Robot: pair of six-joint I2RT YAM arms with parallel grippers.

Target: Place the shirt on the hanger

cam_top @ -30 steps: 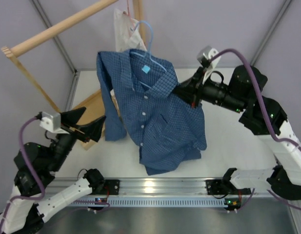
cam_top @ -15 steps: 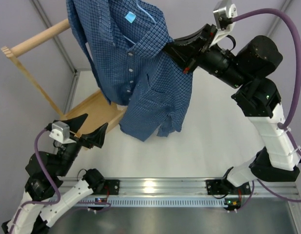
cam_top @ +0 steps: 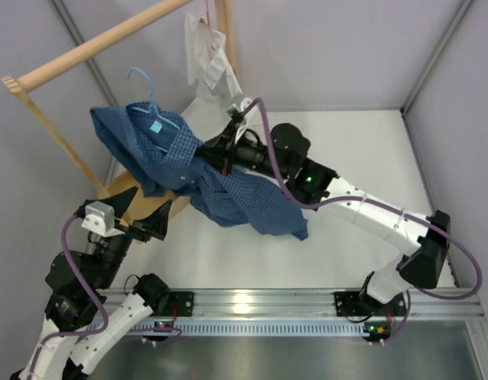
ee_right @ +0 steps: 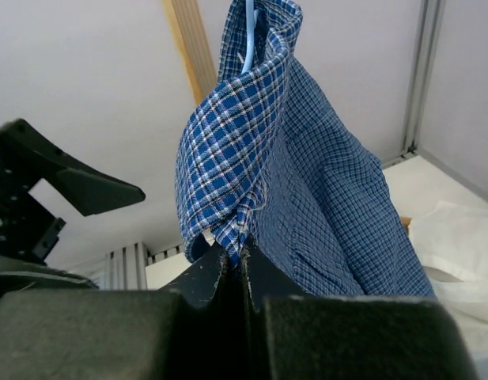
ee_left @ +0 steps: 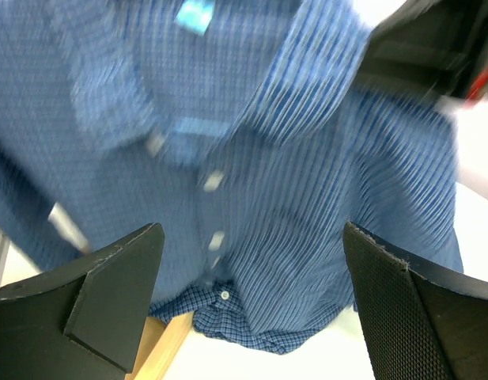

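The left gripper (cam_top: 151,204) is hovering at the shirt's 7 o'clock with its jaws spread wide and nothing between them. Beyond it, at 11 o'clock, a wooden rail (cam_top: 93,46) is slanting across the corner, closing in that side. The hanger (cam_top: 152,95) is poking its hook up out of the collar, clear of the rail. The shirt (cam_top: 228,190) is draping off it in the air, its hem trailing toward 4 o'clock over the table (cam_top: 370,150). The right gripper (cam_top: 206,154) is pinching a fold of the shirt, jaws pressed tight. A white shirt (cam_top: 204,47) is hanging at 12 o'clock. The table is lying open toward 3 o'clock.

The right wrist view is showing the clamped fold (ee_right: 242,265) up close. The left wrist view is showing blurred cloth.
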